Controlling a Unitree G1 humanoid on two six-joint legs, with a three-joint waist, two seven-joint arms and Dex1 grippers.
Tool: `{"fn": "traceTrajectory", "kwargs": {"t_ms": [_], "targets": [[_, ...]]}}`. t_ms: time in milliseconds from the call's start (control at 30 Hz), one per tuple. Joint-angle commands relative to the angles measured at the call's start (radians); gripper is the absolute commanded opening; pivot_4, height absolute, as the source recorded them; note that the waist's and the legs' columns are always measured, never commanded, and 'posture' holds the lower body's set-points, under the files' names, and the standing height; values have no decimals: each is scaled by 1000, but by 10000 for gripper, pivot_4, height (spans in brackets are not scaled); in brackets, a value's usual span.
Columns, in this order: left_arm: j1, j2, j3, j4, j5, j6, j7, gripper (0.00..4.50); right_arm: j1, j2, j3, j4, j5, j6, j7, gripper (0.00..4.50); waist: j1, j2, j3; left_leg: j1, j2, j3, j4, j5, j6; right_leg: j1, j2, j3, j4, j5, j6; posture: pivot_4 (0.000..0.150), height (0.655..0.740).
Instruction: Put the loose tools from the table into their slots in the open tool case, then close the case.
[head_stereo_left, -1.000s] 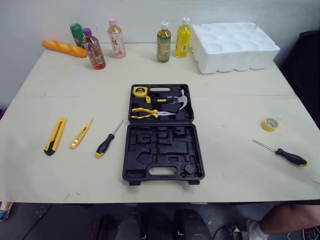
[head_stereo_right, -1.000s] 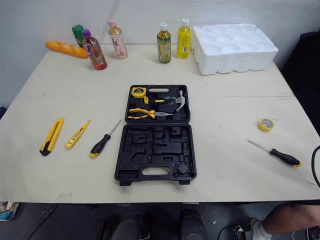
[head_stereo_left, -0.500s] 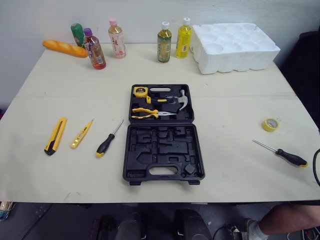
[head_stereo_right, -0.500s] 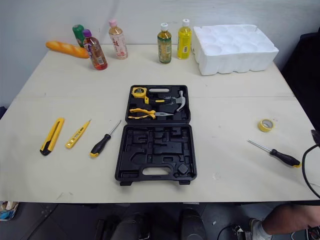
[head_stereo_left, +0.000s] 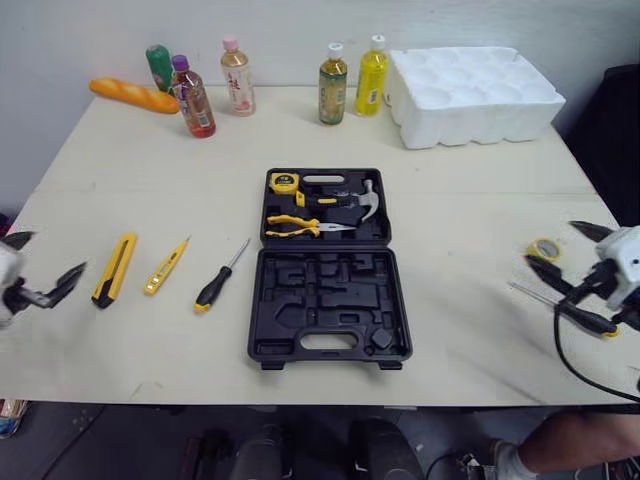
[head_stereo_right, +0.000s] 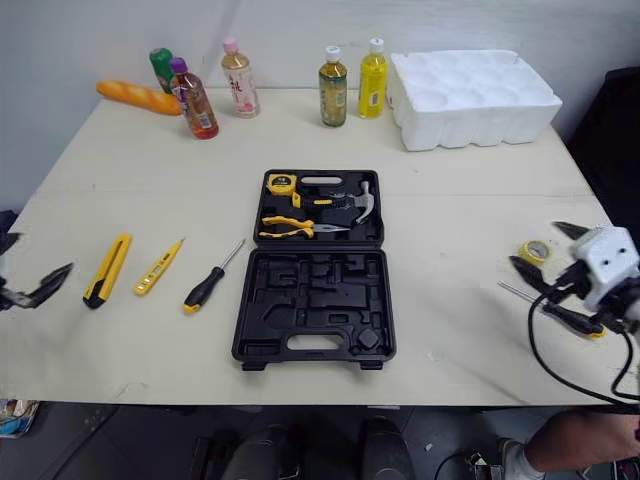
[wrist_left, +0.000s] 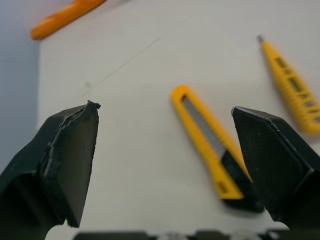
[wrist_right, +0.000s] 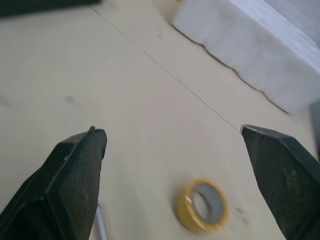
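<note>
- Black plastic tool case lies open; yellow utility knife well left of it, yellow tape roll well right.
- Left gripper and right gripper both spread wide, empty.
- Risk: a shallow pinch could skid the flat knife away.

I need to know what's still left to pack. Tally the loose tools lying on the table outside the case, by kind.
Screwdrivers: 2
Utility knife: 1
Tester pen: 1
Tape roll: 1
Total: 5
</note>
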Motion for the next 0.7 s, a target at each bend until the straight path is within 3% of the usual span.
{"fn": "traceTrajectory", "kwargs": {"t_ms": [33, 400, 467, 533, 700], "targets": [[-7, -8, -33, -145, -54, 112, -35, 44775, 4, 5, 1, -102, 45, 83, 33, 45000, 4, 0, 0, 0, 0, 0, 0, 0, 0, 0, 0, 0, 0, 0, 0, 1500, 7400], [-165, -73, -206, -301, -59, 296, -65, 44775, -22, 93, 122, -269, 36, 241, 51, 45000, 19, 0, 0, -4, 1, -2, 8, -2, 1, 0, 1, -1, 2, 0, 0, 1500, 7400], [-189, -90, -230, -310, -48, 309, -56, 45000, -28, 109, 145, -286, 23, 253, 37, 39379, 17, 0, 0, -4, 1, -2, 10, -4, 1, -1, 2, -1, 2, 0, 0, 1500, 7400], [-220, -117, -274, -306, -29, 317, -45, 39449, -50, 137, 178, -284, -2, 263, 11, 31527, 18, 0, 0, -4, 1, -1, 10, -4, 2, 0, 2, 0, 2, 0, 0, 1500, 7400], [-286, -173, -350, -288, 4, 341, -34, 17236, -109, 180, 234, -244, -67, 261, -23, 4804, 18, 0, 0, -4, 1, -1, 12, -4, 2, 0, 2, 0, 3, 0, 0, 1500, 7400]]}}
